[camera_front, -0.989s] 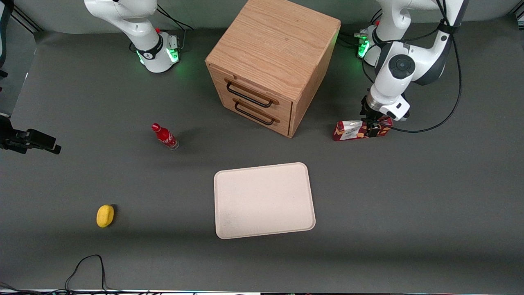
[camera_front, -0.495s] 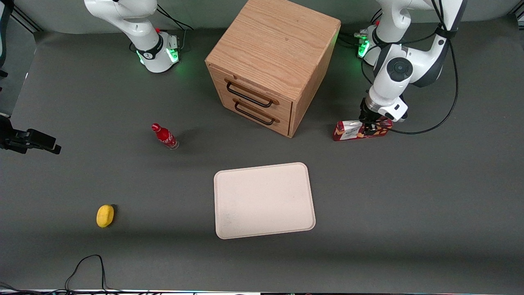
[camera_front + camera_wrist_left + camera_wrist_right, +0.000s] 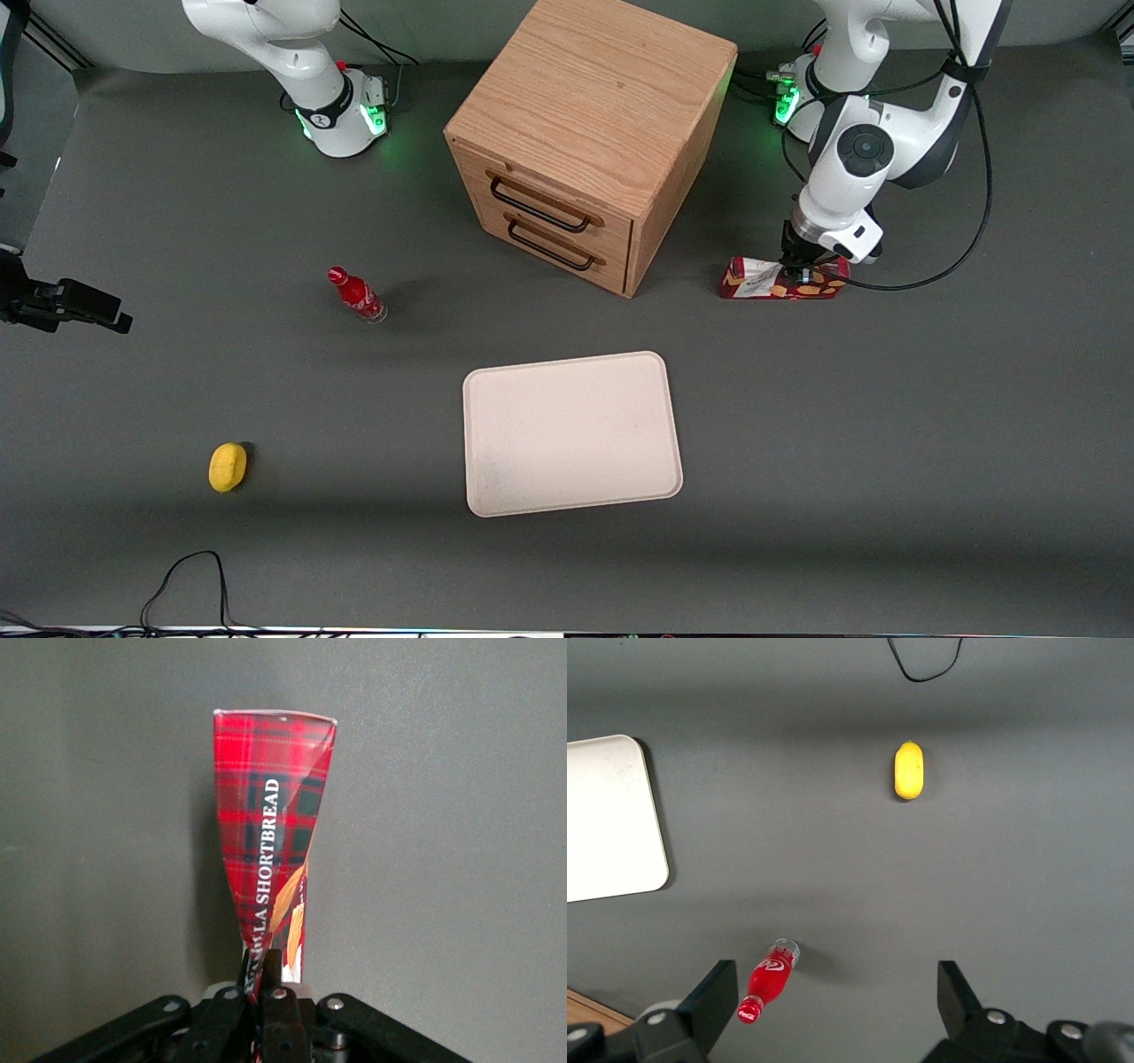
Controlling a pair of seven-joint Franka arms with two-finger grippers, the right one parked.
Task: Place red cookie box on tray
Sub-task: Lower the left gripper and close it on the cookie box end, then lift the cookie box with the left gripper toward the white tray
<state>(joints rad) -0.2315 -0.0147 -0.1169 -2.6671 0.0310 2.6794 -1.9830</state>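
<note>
The red cookie box point(image 3: 769, 280) is a slim dark-red tartan carton with a white patch at one end. It is beside the wooden cabinet, toward the working arm's end of the table. My left gripper point(image 3: 803, 271) comes down from above and is shut on the box near its cookie-printed end. In the left wrist view the box point(image 3: 270, 833) stretches away from the gripper point(image 3: 266, 967), and its carton is pinched thin between the black fingers point(image 3: 285, 970). The cream-white tray point(image 3: 571, 434) lies flat, nearer the front camera than the box, with nothing on it; the right wrist view shows one end of the tray point(image 3: 611, 815).
A wooden two-drawer cabinet point(image 3: 585, 142) stands at the middle, farther from the front camera than the tray. A small red bottle point(image 3: 356, 295) and a yellow lemon point(image 3: 228, 466) lie toward the parked arm's end. A black cable point(image 3: 186, 576) loops at the front edge.
My gripper has moved slightly lower and shut on the box. The box has turned a little in the grip, so more of its printed face shows.
</note>
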